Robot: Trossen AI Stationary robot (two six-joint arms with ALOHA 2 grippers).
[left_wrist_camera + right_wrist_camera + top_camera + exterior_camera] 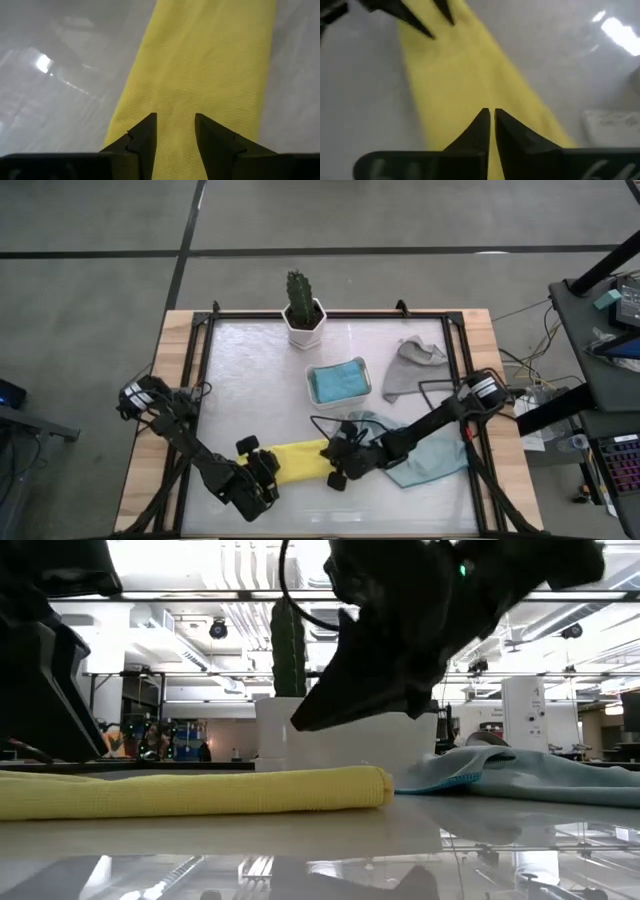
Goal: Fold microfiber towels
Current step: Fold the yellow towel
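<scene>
Right pincer: fingers closed together, nothing between them, just above one end of the yellow towel. Left pincer: fingers parted, empty, over the towel's other end. Yellow towel lies as a long folded strip near the tabletop's front edge. Teal towel beside it, toward the right edge. Blue towel in the tray, mid-tabletop. Grey towel near the back right corner.

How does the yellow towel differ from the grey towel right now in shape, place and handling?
The yellow towel lies folded into a long flat strip near the front of the table; the grey towel sits crumpled at the back right. Both grippers are at the yellow towel, the left gripper open over one end and the right gripper shut at the other; nothing touches the grey towel. Both rest on the table.
</scene>
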